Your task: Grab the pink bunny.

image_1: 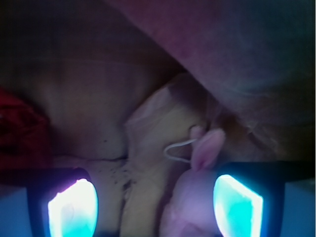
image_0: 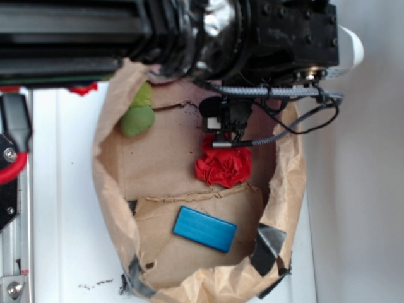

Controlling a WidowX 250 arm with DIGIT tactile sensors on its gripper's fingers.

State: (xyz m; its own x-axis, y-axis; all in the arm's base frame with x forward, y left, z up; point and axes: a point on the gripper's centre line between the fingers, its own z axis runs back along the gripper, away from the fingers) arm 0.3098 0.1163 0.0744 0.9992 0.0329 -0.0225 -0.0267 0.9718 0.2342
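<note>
From the exterior view, the gripper [image_0: 225, 136] hangs inside the paper bag [image_0: 107, 170], at about one o'clock from the bag's middle, with the red ball [image_0: 223, 166] just below it at six o'clock; the green plush [image_0: 137, 113] sits well apart at ten o'clock and the blue block [image_0: 204, 228] near the bag's lower rim. The bunny cannot be seen here, as the arm covers it, so a miss would go unnoticed from this side. In the wrist view the bunny [image_1: 197, 197] lies low between the two lit fingers [image_1: 73, 207], at five o'clock, crowding the right-hand one, its ear and string loop [image_1: 177, 149] pointing up. The jaws stand apart, holding nothing. Closing now risks pinching only the ear or the loop, or catching the crumpled paper beside it, because the plush sits off-centre.
</note>
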